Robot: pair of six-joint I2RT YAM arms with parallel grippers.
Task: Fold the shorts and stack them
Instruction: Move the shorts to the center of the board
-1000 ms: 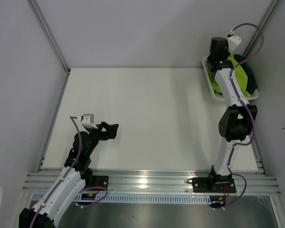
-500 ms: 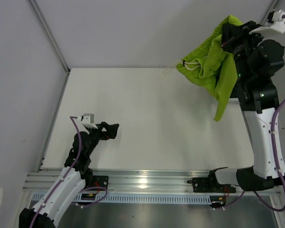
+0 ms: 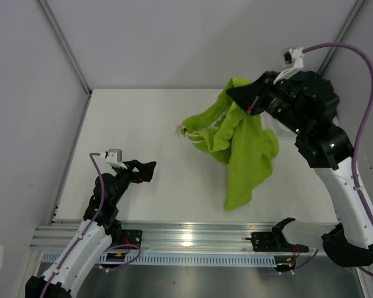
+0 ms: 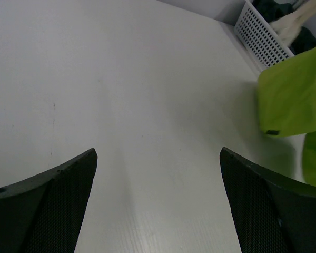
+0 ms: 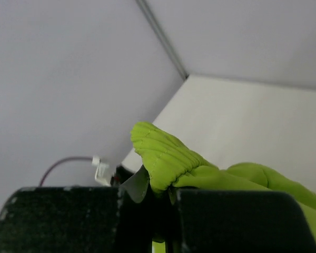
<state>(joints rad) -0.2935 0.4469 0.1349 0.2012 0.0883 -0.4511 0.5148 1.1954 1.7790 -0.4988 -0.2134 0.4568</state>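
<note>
The lime green shorts hang in the air over the right half of the table, bunched at the top, with one leg trailing down toward the near edge. My right gripper is shut on their upper fold, and in the right wrist view the green cloth bulges out above the closed fingers. From the left wrist view the green shorts show at the far right. Dark fabric of the other shorts lies in the basket. My left gripper rests low at the table's left, open with nothing in it.
A white mesh basket stands at the table's far right corner; the right arm hides it in the top view. Grey walls close in the back and both sides. An aluminium rail runs along the near edge.
The right arm has lifted the green shorts out of the basket and swung them left and toward the near side, over the table. The left arm has not moved.
</note>
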